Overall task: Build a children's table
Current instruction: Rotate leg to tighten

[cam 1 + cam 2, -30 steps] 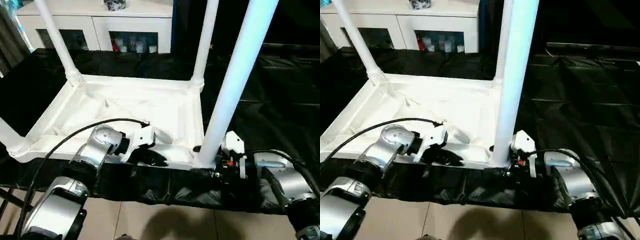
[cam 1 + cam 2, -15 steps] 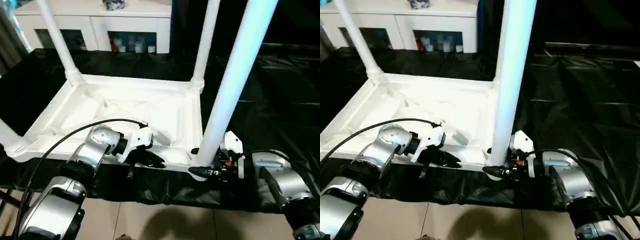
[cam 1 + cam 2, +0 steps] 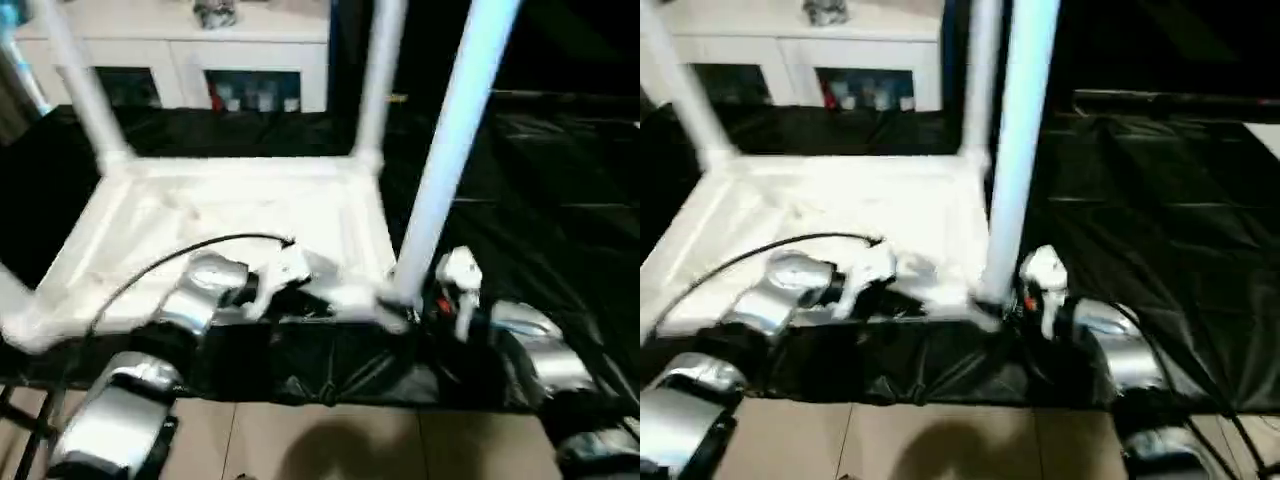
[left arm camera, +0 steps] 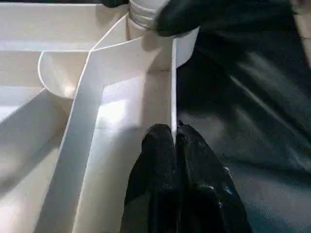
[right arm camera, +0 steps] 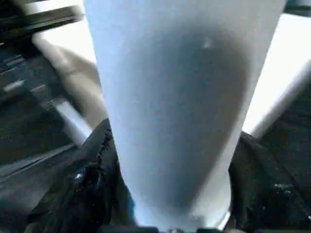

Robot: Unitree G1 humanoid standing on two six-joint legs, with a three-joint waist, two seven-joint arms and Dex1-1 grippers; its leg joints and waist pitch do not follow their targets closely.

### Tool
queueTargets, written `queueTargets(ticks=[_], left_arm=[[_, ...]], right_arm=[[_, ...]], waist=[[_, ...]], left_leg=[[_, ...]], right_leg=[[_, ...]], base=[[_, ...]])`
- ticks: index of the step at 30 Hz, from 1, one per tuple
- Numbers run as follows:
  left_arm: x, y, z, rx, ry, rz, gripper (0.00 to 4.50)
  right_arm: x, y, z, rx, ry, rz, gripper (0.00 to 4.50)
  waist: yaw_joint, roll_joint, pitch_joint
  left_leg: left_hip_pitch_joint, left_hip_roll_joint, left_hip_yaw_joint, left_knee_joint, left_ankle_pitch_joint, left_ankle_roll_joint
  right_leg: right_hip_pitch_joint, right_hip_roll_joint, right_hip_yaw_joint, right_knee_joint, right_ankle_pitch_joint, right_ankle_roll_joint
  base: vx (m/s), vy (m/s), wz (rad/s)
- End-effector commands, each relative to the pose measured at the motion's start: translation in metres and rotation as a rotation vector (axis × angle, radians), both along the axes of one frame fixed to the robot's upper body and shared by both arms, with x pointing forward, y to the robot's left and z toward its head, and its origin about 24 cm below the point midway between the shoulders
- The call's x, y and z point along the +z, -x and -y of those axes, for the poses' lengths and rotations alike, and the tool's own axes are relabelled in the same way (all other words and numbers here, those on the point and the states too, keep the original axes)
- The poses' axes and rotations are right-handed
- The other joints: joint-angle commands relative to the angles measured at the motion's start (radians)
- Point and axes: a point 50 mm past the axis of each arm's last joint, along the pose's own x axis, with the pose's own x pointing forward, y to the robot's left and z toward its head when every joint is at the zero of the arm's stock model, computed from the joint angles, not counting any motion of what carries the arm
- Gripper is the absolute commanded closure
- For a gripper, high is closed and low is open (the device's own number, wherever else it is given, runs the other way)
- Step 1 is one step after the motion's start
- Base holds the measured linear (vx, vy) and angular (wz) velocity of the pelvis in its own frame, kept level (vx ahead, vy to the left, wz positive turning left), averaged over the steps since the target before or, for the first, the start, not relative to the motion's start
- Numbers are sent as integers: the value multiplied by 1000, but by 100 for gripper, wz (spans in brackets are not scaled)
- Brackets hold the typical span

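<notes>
Upside down on the black sheeting (image 3: 560, 200), ribbed underside up: the white plastic rectangular children's table top (image 3: 230, 215), long axis running left to right, with white tube legs standing up from its corners, the near-right leg (image 3: 450, 150) leaning slightly rightward at the top. Likely light, stiff and smooth enough to slip, so best taken low on the leg and by the thin rim. Left gripper (image 4: 173, 141) pinched shut on the near rim wall; right gripper (image 5: 170, 184) clasped around the near-right leg's base.
</notes>
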Motion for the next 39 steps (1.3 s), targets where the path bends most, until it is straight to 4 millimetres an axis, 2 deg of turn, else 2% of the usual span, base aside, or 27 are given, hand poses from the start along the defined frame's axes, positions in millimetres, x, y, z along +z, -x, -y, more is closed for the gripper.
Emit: queueTargets(ticks=[1,3,4,5,6,7,11,12,14,18,19,20,23,24,26,27,30,32,34,35,36,38,39], left_arm=[[3,4,36,-12,83,-3,450],[2,4,45,13,89,-2,450],[1,4,56,46,87,14,450],[1,4,56,47,87,15,450],[0,5,67,77,90,26,450],[0,5,67,77,90,26,450],[0,7,75,91,106,32,450],[1,7,73,95,106,36,450],[2,5,68,90,108,48,450],[6,3,51,49,111,75,450],[7,2,47,46,104,75,450],[7,1,43,37,100,79,450],[9,1,31,7,94,73,450],[9,1,29,-6,93,72,450],[11,5,18,-85,81,59,450],[11,6,14,-113,74,54,450],[11,8,8,-140,67,40,450],[12,8,0,-166,56,27,450],[12,9,-4,-184,45,20,450],[12,9,-6,-190,41,18,450],[13,9,-9,-201,34,12,450],[14,9,-14,-217,25,3,450],[14,10,-18,-233,18,-6,450]], right_arm=[[-20,1,-14,-131,56,-96,182],[-21,-3,-22,-194,41,-96,182],[-20,-8,-31,-262,39,-85,182],[-20,-8,-31,-265,39,-84,182],[-15,-16,-39,-345,25,-59,182],[-15,-16,-39,-345,25,-59,112],[-2,-24,-47,-432,-12,-1,100],[2,-24,-48,-428,-9,18,71],[5,-24,-47,-397,2,42,63],[13,-19,-38,-247,12,84,20],[13,-18,-35,-211,19,82,20],[14,-16,-32,-175,21,81,20],[18,-10,-24,-52,19,74,20],[20,-8,-22,-20,17,73,20],[26,2,-15,140,2,58,20],[28,6,-13,202,1,50,20],[29,12,-10,295,9,30,20],[30,20,-6,399,24,-4,55],[30,25,-3,462,35,-32,66],[30,26,-3,479,39,-41,79],[30,29,-2,513,48,-60,79],[30,33,-1,561,58,-89,102],[29,35,-1,592,65,-106,108]], waist=[[-4,-6,-44],[-6,-6,-45],[-7,-5,-46],[-8,-4,-47],[-11,3,-48],[-13,0,-48],[-11,3,-52],[-9,4,-53],[-6,4,-56],[-2,-1,-58],[-1,1,-57],[-1,-4,-55],[6,0,-56],[9,-2,-58],[12,0,-60],[15,0,-64],[18,-1,-67],[22,0,-65],[28,-1,-64],[32,-1,-64],[36,-10,-63],[38,-7,-61],[39,-9,-61]], left_leg=[[8,49,-30,-77,-258,32],[5,46,-30,-76,-249,36],[5,44,-29,-74,-246,42],[6,45,-29,-73,-242,41],[8,45,-29,-73,-243,37],[4,45,-30,-74,-240,37],[3,44,-28,-72,-217,61],[0,44,-27,-71,-203,68],[-2,44,-26,-70,-183,78],[-11,42,-24,-64,-145,114],[-10,42,-24,-65,-147,116],[-11,40,-23,-64,-158,122],[-10,44,-23,-64,-150,128],[-12,47,-23,-63,-135,131],[-13,51,-24,-61,-121,143],[-16,52,-24,-57,-105,159],[-19,50,-22,-51,-77,179],[-20,52,-22,-50,-71,183],[-18,52,-21,-50,-84,178],[-17,53,-21,-51,-90,172],[-18,53,-21,-51,-88,168],[-15,54,-21,-53,-100,152],[-14,54,-21,-54,-104,144]], right_leg=[[32,-85,56,-95,-377,-176],[33,-84,56,-95,-374,-171],[33,-84,56,-97,-378,-167],[31,-84,57,-96,-373,-168],[29,-83,56,-97,-363,-172],[32,-83,56,-95,-356,-173],[32,-81,57,-91,-304,-177],[34,-81,57,-88,-278,-180],[37,-81,57,-83,-240,-185],[43,-81,55,-76,-184,-191],[42,-82,55,-77,-189,-192],[42,-81,54,-81,-210,-187],[41,-79,54,-79,-218,-182],[42,-79,54,-73,-192,-185],[42,-77,53,-67,-147,-195],[44,-79,53,-59,-99,-203],[41,-79,52,-52,-39,-223],[38,-79,51,-51,-41,-226],[37,-79,52,-54,-65,-222],[36,-79,52,-56,-82,-218],[37,-81,53,-55,-97,-214],[34,-81,53,-59,-133,-205],[36,-81,54,-59,-137,-203]], base=[[0,0,0],[0,0,0],[0,0,0],[0,0,0],[0,0,0],[0,0,0],[0,0,0],[0,0,0],[0,0,0],[0,0,0],[0,0,0],[0,0,0],[0,0,0],[0,0,0],[0,0,0],[0,0,0],[0,0,0],[0,0,0],[0,0,0],[0,0,0],[0,0,0],[0,0,0],[0,0,0]])
